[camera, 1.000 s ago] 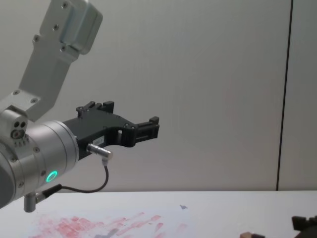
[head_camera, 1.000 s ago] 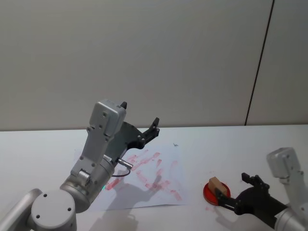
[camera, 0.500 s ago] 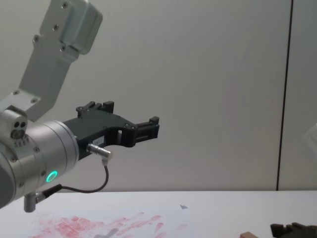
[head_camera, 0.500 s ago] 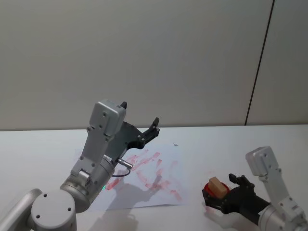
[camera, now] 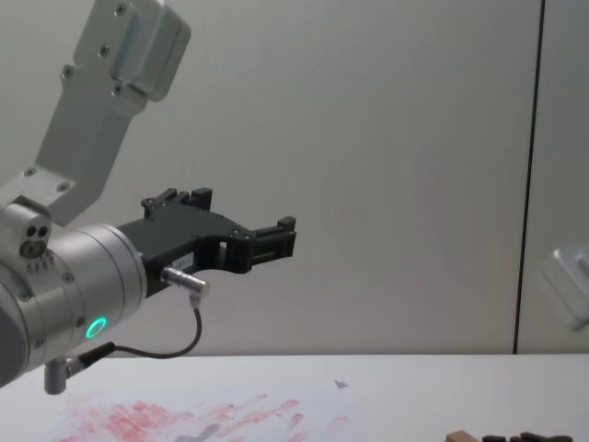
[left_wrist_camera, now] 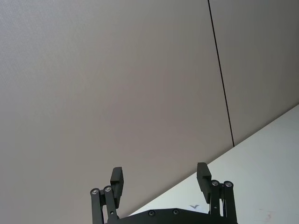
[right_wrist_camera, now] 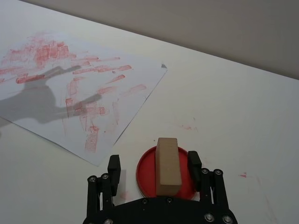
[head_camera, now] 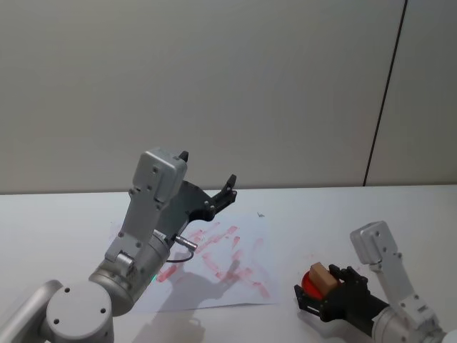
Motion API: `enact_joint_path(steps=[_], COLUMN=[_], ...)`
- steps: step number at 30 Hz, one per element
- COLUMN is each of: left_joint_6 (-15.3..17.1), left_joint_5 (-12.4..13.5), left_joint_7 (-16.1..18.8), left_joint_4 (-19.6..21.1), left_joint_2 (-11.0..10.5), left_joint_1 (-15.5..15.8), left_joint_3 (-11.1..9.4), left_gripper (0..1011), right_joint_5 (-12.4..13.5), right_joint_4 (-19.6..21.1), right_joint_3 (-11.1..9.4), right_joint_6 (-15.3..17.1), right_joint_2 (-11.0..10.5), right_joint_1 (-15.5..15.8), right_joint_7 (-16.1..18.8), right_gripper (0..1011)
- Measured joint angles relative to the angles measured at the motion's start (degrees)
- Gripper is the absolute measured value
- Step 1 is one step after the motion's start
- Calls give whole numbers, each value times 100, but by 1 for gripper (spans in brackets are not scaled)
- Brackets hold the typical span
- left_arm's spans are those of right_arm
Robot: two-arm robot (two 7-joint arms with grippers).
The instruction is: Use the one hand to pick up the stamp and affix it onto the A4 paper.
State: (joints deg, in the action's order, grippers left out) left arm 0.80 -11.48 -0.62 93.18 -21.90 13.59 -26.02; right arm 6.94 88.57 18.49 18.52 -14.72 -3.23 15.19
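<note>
The stamp (right_wrist_camera: pixel 167 165), a light-brown wooden block, stands on a round red ink pad (right_wrist_camera: pixel 147 175) on the table. My right gripper (right_wrist_camera: pixel 154 164) is open and straddles it, one black finger on each side with gaps between. In the head view the stamp (head_camera: pixel 322 278) sits just right of the A4 paper (head_camera: pixel 214 264), with the right gripper (head_camera: pixel 323 289) low around it. The paper (right_wrist_camera: pixel 56 93) is white and covered with red ink smears. My left gripper (head_camera: pixel 208 166) is raised above the paper's left part and stands open (left_wrist_camera: pixel 159 170), holding nothing.
The white table (head_camera: pixel 57 214) extends left and behind the paper. A grey wall with a dark vertical seam (head_camera: pixel 385 93) stands behind. Small red ink specks (right_wrist_camera: pixel 243 175) mark the table near the pad. A cable (camera: pixel 166 348) hangs under the left wrist.
My right arm has swung leftward and its gripper has moved in over the ink pad, so the fingers now flank the stamp. The left arm has not moved.
</note>
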Motion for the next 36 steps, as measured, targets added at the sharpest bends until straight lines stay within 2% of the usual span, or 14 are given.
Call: enact_joint_path(steps=[3, 4, 9, 19, 21, 22, 31, 36], left_joint_6=[0, 0, 0, 0, 0, 0, 0, 0], left_joint_5=[0, 0, 0, 0, 0, 0, 0, 0], left_joint_7=[0, 0, 0, 0, 0, 0, 0, 0], left_joint_4=[0, 0, 0, 0, 0, 0, 0, 0], left_joint_2=[0, 0, 0, 0, 0, 0, 0, 0], left_joint_1=[0, 0, 0, 0, 0, 0, 0, 0], left_joint_3=[0, 0, 0, 0, 0, 0, 0, 0], left_gripper=[1002, 1001, 1002, 1001, 1001, 1001, 1001, 1001], right_joint_5=[-13, -21, -38, -60, -62, -63, -73, -79], right_joint_4=[-20, -31, -58, -89, -92, -95, -100, -85], right_joint_3=[9, 14, 26, 40, 41, 42, 47, 60], right_joint_6=[9, 13, 23, 36, 37, 38, -6, -188], right_joint_2=[11, 18, 34, 57, 59, 61, 74, 135], right_joint_1=[-9, -15, -28, -45, -46, -47, -61, -142], right_joint_7=[-4, -7, -12, -18, -19, -20, -20, -3], right_gripper=[855, 797, 676, 332, 306, 247, 220, 221])
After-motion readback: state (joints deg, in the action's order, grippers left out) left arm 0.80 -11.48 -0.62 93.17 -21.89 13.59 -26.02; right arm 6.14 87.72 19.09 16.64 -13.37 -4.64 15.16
